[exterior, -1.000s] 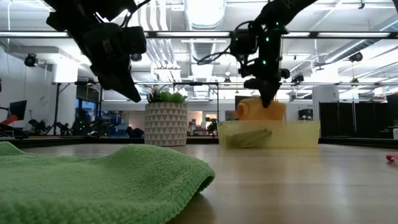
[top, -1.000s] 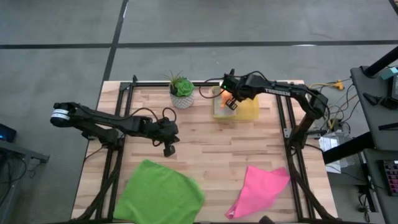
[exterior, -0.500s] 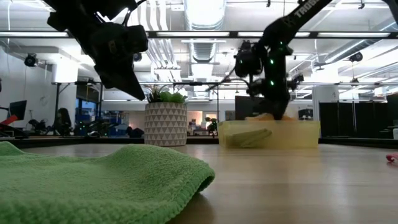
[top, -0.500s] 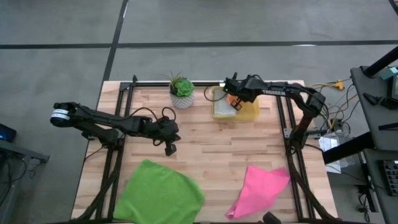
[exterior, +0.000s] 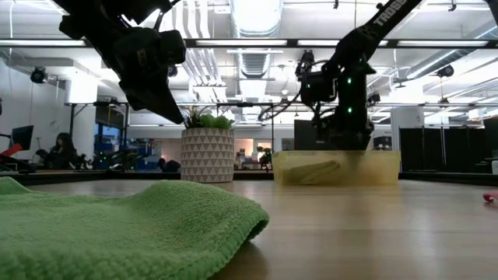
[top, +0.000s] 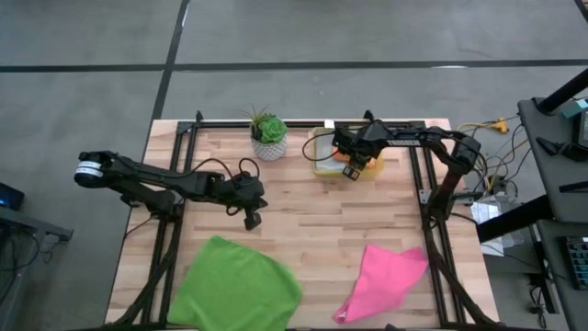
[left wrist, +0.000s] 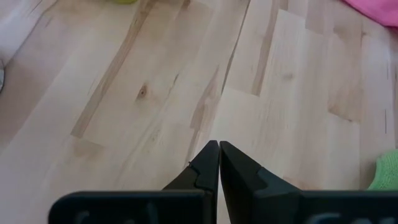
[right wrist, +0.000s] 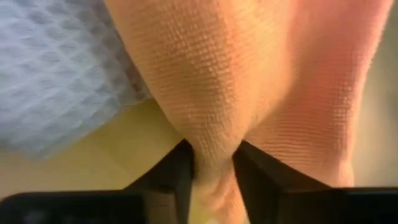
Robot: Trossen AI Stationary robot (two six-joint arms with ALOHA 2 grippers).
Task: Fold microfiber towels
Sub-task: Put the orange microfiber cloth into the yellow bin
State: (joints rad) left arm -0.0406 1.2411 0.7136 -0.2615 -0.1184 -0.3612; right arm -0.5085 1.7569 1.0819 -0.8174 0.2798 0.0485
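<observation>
Orange towel (right wrist: pixel 249 81) sits pinched between the right gripper's (right wrist: pixel 212 167) fingers down in the yellow bin (top: pixel 323 164), beside the grey towel (right wrist: pixel 56 68); the left gripper (left wrist: pixel 219 163) hovers pressed together mid-table.

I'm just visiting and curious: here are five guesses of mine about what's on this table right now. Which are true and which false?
1. The green towel lies on the table. True.
2. The right gripper is working at the potted plant. False: it is down in the yellow bin, its fingers either side of a fold of the orange towel.
3. The left gripper holds the pink towel. False: it is shut on nothing, above bare wood.
4. A grey towel lies beside the orange one in the bin. True.
5. The pink towel lies in the bin. False: it lies on the table.
</observation>
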